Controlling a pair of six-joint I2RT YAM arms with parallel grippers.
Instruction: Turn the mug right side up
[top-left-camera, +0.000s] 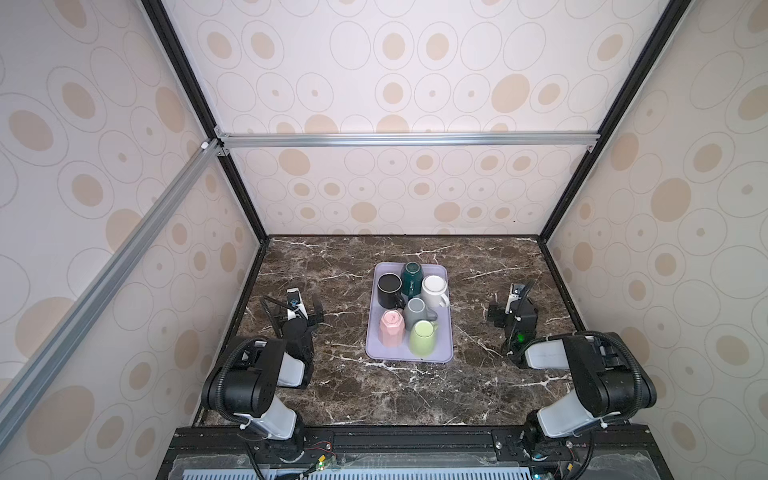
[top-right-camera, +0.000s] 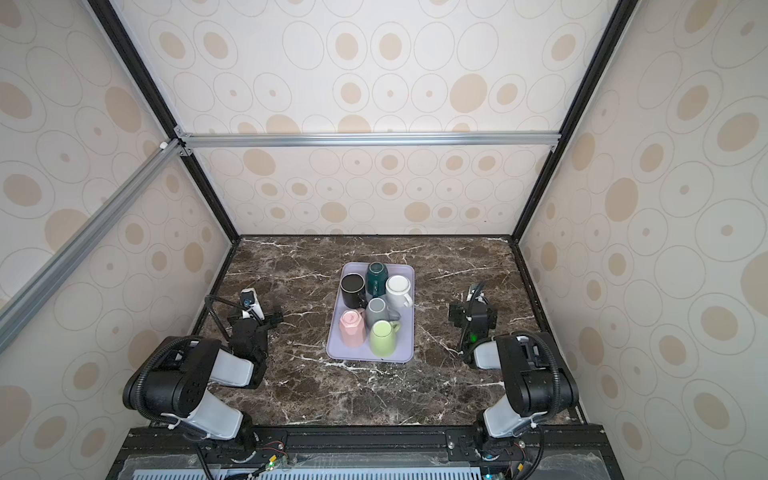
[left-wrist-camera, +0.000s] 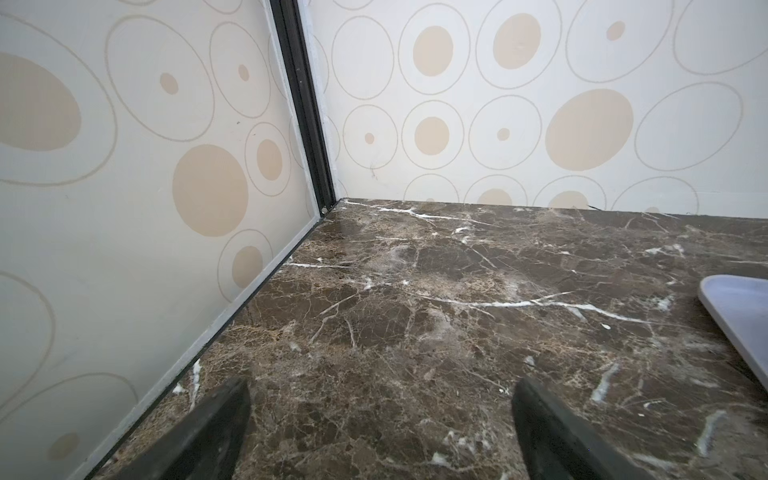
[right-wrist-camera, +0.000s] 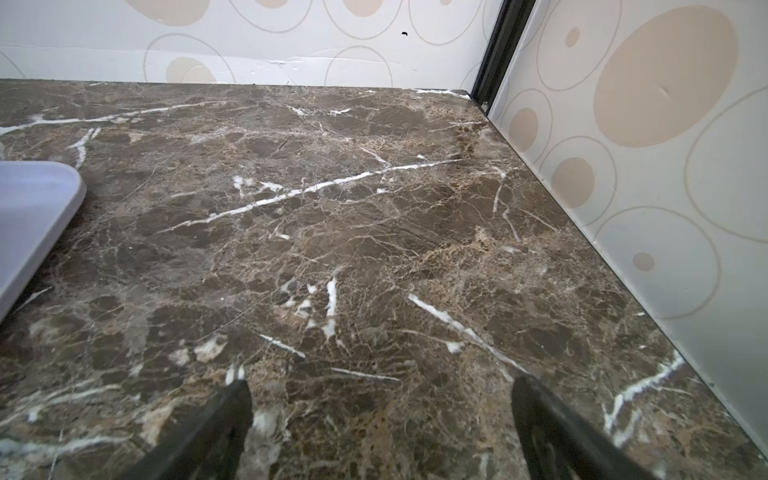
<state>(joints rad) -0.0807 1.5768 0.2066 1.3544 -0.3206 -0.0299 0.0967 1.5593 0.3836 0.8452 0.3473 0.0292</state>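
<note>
See left gripper (left-wrist-camera: 380, 436) spread wide, nothing between its flat dark fingers (left-wrist-camera: 208, 432); same for right gripper (right-wrist-camera: 380, 432), wide and empty. Find only glossy brown marble table (left-wrist-camera: 415, 324), white-veined, ahead of both finger pairs. Spot tray (top-left-camera: 390, 355) between the two grippers, well apart from either set of fingers: lilac plastic, rectangular, rounded corners, raised lip. Count six on it, glazed, cylindrical, packed close: black mug (top-left-camera: 389, 286), green mug (top-left-camera: 412, 274), white mug (top-left-camera: 434, 289), grey mug (top-left-camera: 415, 311), pink mug (top-left-camera: 391, 328) with faceted sides, lime mug (top-left-camera: 422, 338). Read flat bases up, mouths down, on pink, grey and green; can't tell for the rest. Note loop handles on white and lime.
</note>
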